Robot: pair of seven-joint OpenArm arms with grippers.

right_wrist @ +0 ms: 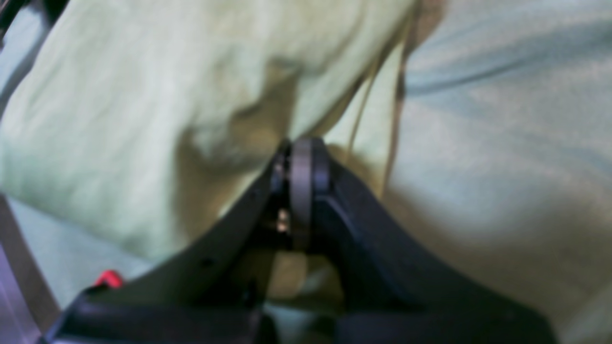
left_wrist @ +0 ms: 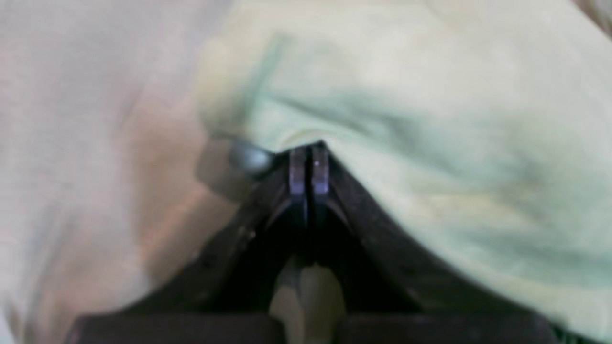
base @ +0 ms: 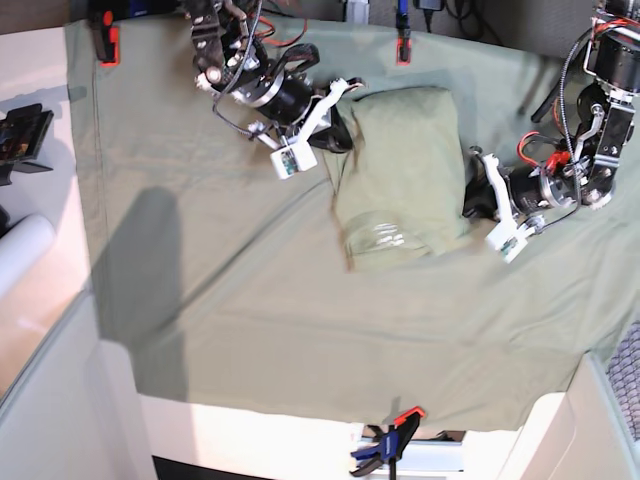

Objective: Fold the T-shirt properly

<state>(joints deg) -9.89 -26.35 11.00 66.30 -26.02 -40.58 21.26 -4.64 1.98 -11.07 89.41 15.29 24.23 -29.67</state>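
T-shirt (base: 405, 175), pale sage green, lay folded into a compact upright rectangle near the middle of the far half of the table, seen from the overhead base view. It rested on a larger table cloth (base: 250, 300) of nearly the same colour, which covered most of the surface. A lighter printed patch showed near the shirt's lower edge, and that lower left corner flared out a little.

Two arms flanked the garment. The right gripper (base: 340, 135), on the left side of the base view, met the shirt's upper left edge. The left gripper (base: 472, 200), on the right side of that view, touched the shirt's right edge about halfway down.

In the left wrist view, the left gripper (left_wrist: 308, 165) had its jaws pressed together, with green fabric (left_wrist: 406, 119) draped directly over the tips; the blur made it unclear whether cloth was actually pinched between them. In the right wrist view, the right gripper (right_wrist: 300, 165) was likewise closed, its tips sitting at a crease of the shirt (right_wrist: 143, 95), again too blurred to confirm a hold.

An orange clamp (base: 107, 42) and another (base: 402, 48) sat at the cloth's far edge, and a blue clamp (base: 390, 440) at the near edge.
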